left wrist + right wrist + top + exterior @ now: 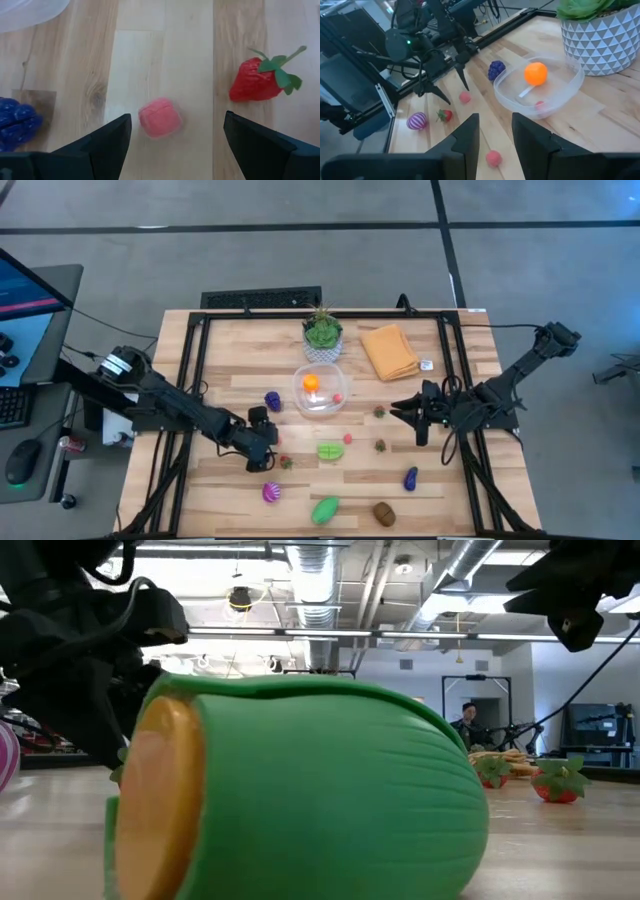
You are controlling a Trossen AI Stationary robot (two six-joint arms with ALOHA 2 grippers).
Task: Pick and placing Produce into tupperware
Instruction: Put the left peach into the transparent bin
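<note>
Grey concrete floor (300,250) around the wooden table (230,370), exposed silver ducts (320,580) overhead, and far back, possibly a doorway (480,710) beside monitors (590,725).

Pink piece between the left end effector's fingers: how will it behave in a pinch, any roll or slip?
The pink piece looks like a rounded cube, so it probably rolls little. Its surface seems soft and matte, likely grippy and light. The open left end effector straddles it, but it sits off-centre, so one finger may nudge it first.

Overhead, table-level, two wrist cameras
</note>
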